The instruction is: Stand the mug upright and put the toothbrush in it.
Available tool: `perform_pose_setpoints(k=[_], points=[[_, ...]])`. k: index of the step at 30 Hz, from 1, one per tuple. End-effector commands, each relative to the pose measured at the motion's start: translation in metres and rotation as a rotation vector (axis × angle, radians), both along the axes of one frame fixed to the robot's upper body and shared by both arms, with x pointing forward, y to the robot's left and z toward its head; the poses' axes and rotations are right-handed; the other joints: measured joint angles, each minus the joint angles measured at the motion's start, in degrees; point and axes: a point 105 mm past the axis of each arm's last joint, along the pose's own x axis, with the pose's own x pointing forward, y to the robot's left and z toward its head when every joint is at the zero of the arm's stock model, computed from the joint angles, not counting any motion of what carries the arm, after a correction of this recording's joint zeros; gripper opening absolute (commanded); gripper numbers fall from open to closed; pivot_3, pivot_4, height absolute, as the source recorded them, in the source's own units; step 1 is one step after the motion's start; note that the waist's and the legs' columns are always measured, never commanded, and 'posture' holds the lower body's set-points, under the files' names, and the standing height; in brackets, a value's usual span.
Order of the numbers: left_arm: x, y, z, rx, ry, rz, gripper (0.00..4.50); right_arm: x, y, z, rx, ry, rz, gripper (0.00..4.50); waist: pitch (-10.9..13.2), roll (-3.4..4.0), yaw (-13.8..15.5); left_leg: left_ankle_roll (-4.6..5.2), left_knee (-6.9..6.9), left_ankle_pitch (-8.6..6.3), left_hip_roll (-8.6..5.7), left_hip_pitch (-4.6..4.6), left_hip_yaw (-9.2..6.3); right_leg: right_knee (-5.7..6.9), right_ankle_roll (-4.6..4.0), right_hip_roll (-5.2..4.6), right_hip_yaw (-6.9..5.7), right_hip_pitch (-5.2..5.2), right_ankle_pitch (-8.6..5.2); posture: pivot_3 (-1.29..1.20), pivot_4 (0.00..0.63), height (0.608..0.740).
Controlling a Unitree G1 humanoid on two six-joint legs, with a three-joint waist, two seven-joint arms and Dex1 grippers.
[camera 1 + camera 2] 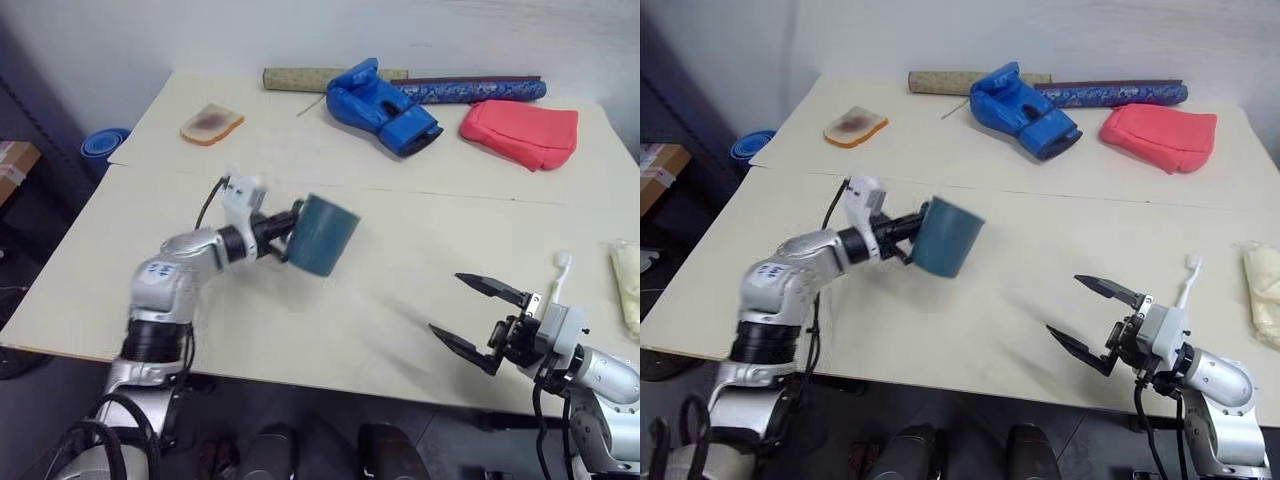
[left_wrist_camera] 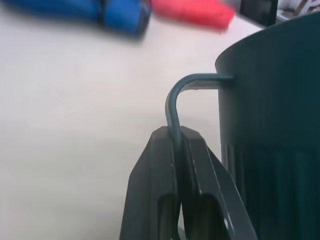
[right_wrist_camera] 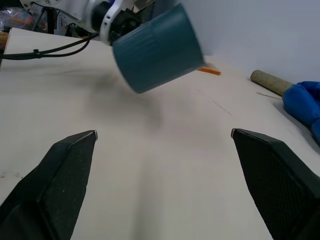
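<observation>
1 mug (image 1: pixel 322 234): lifted off table (image 1: pixel 330 300), tilted, contents unseen | left gripper (image 1: pixel 285 236): clamped on mug handle | right gripper (image 1: pixel 478 317): jaws wide, empty | 1 toothbrush (image 1: pixel 558 276): on table

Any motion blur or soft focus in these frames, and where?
Left eye view: mug smeared, table things sharp. Left wrist view: handle crisp between the left gripper fingers, blue and red things behind out of focus. Right wrist view: mug slightly soft, faint shadow below it.

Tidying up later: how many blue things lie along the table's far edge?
2: a blue boxing glove at the far middle, and a blue patterned roll just behind it, toward the right.
</observation>
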Motion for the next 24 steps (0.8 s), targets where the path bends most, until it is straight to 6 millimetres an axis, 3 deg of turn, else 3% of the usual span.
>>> perform_pose_setpoints(k=[1, 5, 11, 17, 24], points=[[0.003, -0.020, 0.017, 0.014, -0.321, -0.012, 0.04, -0.002, -0.001, 0.011, -0.014, -0.046, -0.013, 4.50, 0.0, -0.02, -0.1, 0.00, -0.01, 0.00, -0.01, -0.01, 0.11, -0.04, 0.01, 0.02, -0.02, 0.00, 0.00, 0.00, 0.150, 0.740], [0.006, -0.044, -0.003, 0.037, -0.419, -0.038, 0.04, -0.002, -0.002, 0.013, -0.013, -0.056, -0.024, 4.50, 0.0, -0.05, -0.1, 0.01, -0.02, 0.00, -0.01, 0.00, 0.31, -0.02, 0.04, 0.09, -0.02, -0.02, 0.02, 0.00, 0.150, 0.740], [0.008, -0.066, -0.032, 0.015, -0.403, -0.042, 0.04, -0.002, -0.003, 0.017, -0.009, -0.076, -0.052, 4.50, 0.1, -0.12, 0.0, 0.08, 0.01, -0.04, 0.02, -0.05, 0.31, 0.05, 0.07, 0.03, -0.08, -0.02, 0.04, 0.00, 0.150, 0.740], [0.009, -0.060, -0.050, 0.042, -0.294, -0.104, 1.68, -0.003, -0.003, 0.020, -0.003, -0.083, -0.073, 4.50, 0.1, -0.12, -0.1, 0.09, 0.01, -0.03, 0.02, -0.08, 0.30, 0.07, 0.09, 0.03, -0.19, 0.00, 0.04, 0.00, 0.150, 0.740], [0.016, -0.028, -0.036, 0.115, -0.269, -0.064, 3.90, -0.006, -0.014, 0.018, 0.000, -0.055, -0.118, 4.50, 0.1, -0.12, -0.1, 0.10, 0.02, -0.03, 0.05, -0.08, 0.15, 0.08, 0.09, 0.04, -0.18, 0.00, 0.04, 0.00, 0.150, 0.740]])
